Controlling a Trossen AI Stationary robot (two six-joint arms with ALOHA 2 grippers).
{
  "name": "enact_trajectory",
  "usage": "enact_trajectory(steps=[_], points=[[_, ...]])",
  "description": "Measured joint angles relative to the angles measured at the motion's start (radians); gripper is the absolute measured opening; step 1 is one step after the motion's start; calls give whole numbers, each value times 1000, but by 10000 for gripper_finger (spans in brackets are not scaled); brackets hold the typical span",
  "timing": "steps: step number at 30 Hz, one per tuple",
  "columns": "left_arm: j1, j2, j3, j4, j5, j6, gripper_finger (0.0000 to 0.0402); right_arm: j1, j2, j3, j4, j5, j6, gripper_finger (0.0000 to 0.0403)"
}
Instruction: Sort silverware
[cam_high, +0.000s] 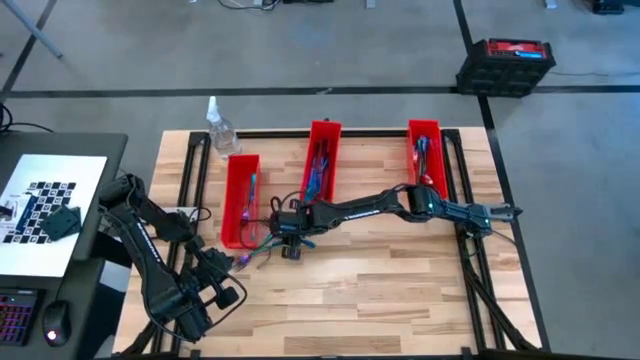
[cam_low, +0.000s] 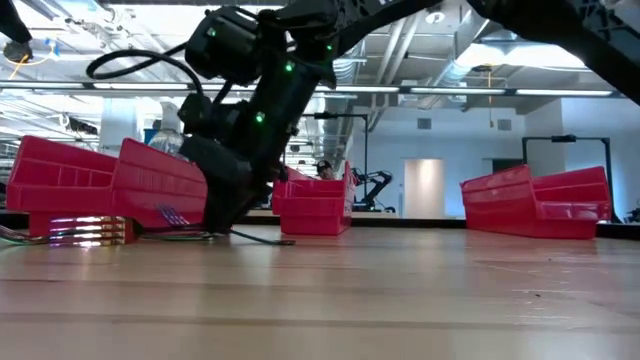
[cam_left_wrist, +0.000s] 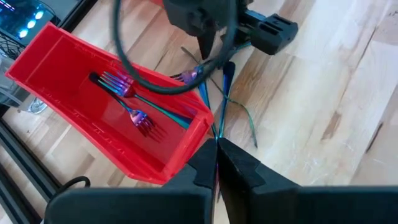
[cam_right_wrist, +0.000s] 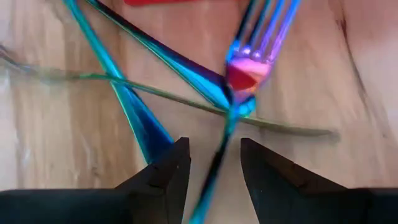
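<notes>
Right pincer (cam_right_wrist: 214, 163) open astride a fork (cam_right_wrist: 249, 68) handle, arm stretched low across table, left pincer (cam_left_wrist: 216, 163) closed, empty.

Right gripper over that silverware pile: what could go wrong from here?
1. The right gripper is open astride a fork handle that crosses other pieces; closing could catch a neighbour or drag the pile.
2. The left gripper sits shut at the same pile, so the arms could collide.

Both arms are matte black, jointed segments with looping black cables (small green lights glow near the right pincer (cam_high: 291, 250)).
</notes>
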Motion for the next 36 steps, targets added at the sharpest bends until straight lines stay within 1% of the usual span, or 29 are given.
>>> enact_trajectory(steps=[2,4,6,9,10,13,19,23,26,31,33,36], points=[[0,0,0,0,0,2,0,5,-4,-26,27,-1,2,132],[0,0,0,0,0,13,0,5,-8,-54,53,-3,2,121],[0,0,0,0,0,16,0,5,-8,-71,55,-9,10,91],[0,0,0,0,0,16,0,2,-8,-73,51,2,10,22],[0,0,0,0,0,17,0,1,-13,-74,50,-4,3,14],[0,0,0,1,0,23,0,-3,-19,-62,33,-7,5,8],[0,0,0,1,0,24,0,8,-32,23,-144,-25,-27,3],[0,0,0,0,-1,24,0,14,-56,79,-187,-33,-36,2],[0,0,0,0,0,24,0,12,-68,109,-174,-74,-24,2],[0,0,0,0,-1,24,0,2,-68,178,-164,-82,2,1],[0,0,0,0,3,22,0,-12,-69,197,-108,-101,44,1],[-12,0,4,-5,18,7,0,-47,-69,212,25,-198,130,0]])
